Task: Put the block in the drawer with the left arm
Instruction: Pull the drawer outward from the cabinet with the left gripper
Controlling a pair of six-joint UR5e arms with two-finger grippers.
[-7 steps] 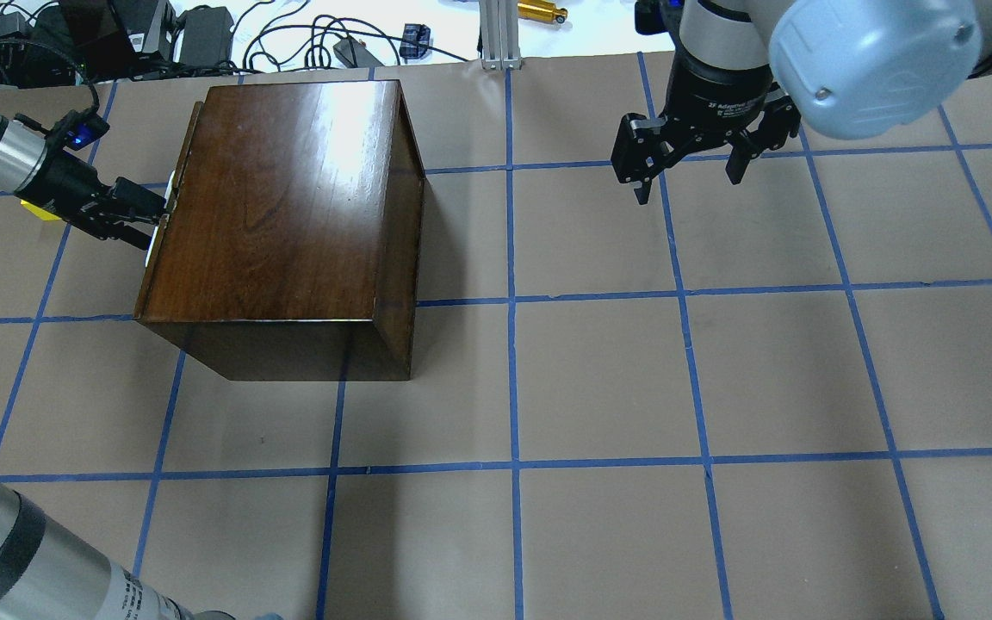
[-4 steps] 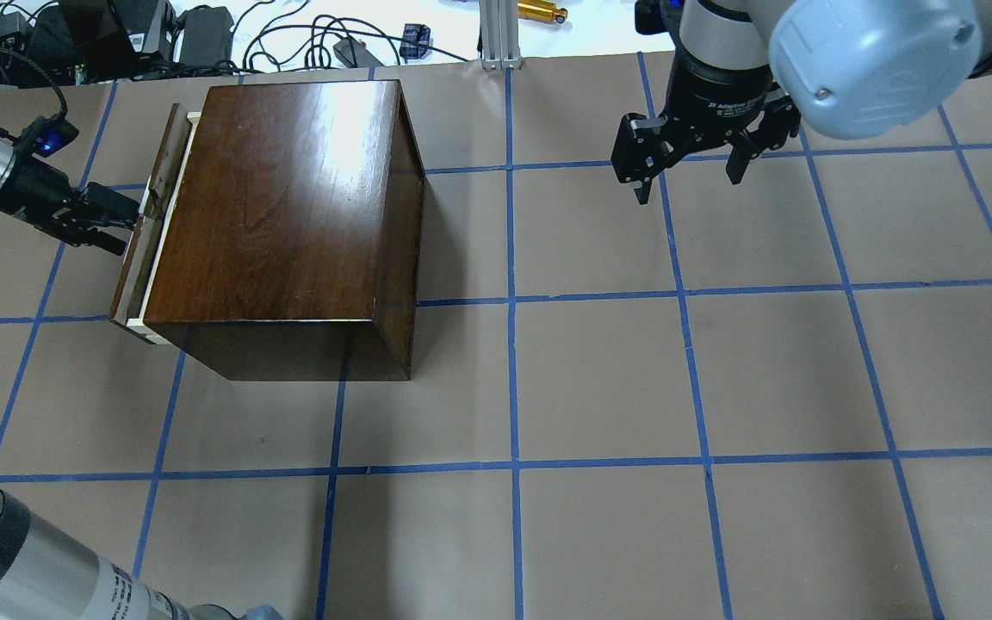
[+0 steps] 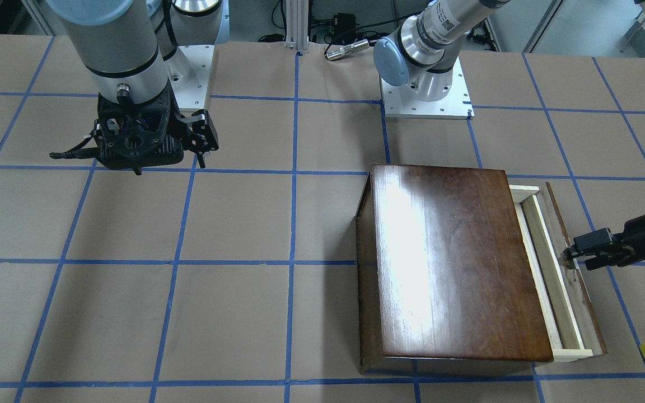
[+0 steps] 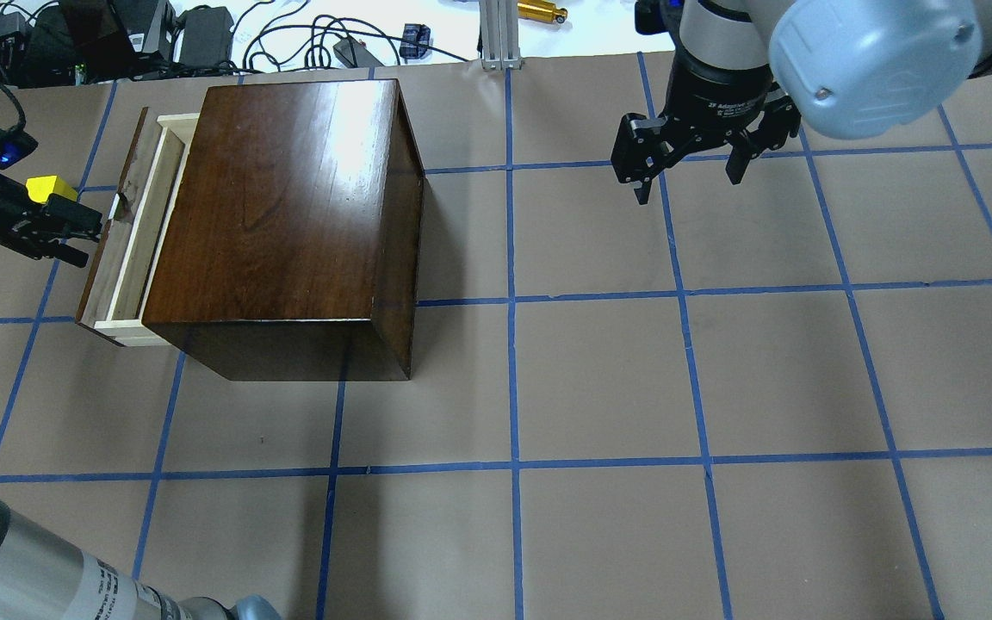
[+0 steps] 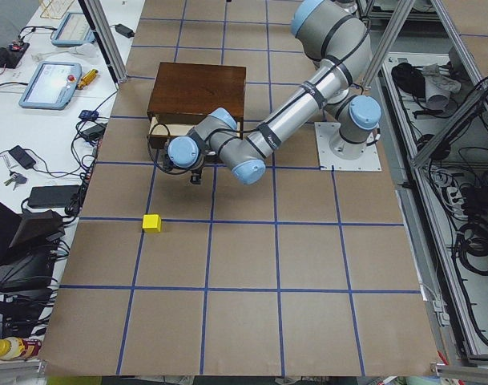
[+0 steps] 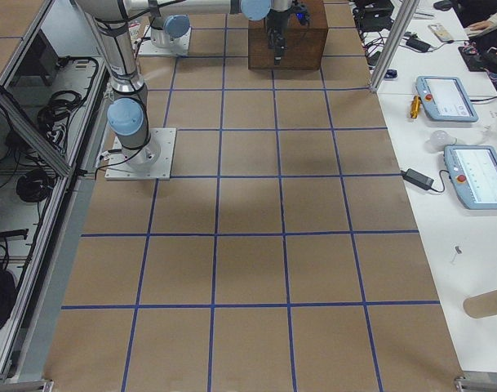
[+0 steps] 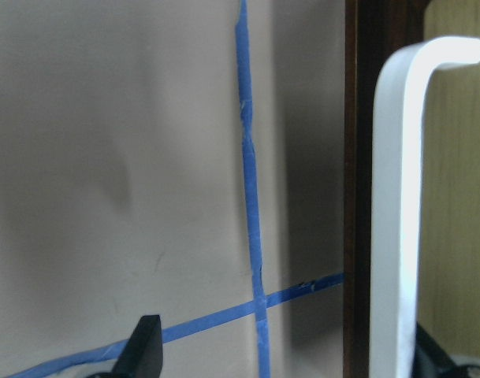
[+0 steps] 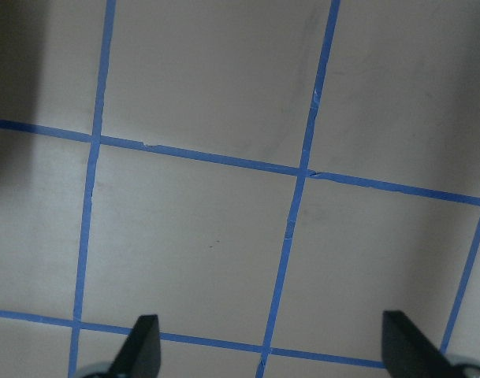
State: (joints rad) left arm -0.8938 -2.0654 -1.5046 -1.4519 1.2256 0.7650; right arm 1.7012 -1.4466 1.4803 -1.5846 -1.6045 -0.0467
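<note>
My left end effector [image 4: 93,239] is open around the white metal pull [image 7: 397,220] of the part-open pale-wood drawer [image 4: 139,232]. The small yellow cube block [image 4: 50,188] sits on the worktop [image 4: 599,379] just behind it.

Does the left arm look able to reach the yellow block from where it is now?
Probably yes. The block lies on bare table beside the left hand, apart from the drawer, with nothing over it. The hand is at the drawer's pull now, so it must first back away.
</note>
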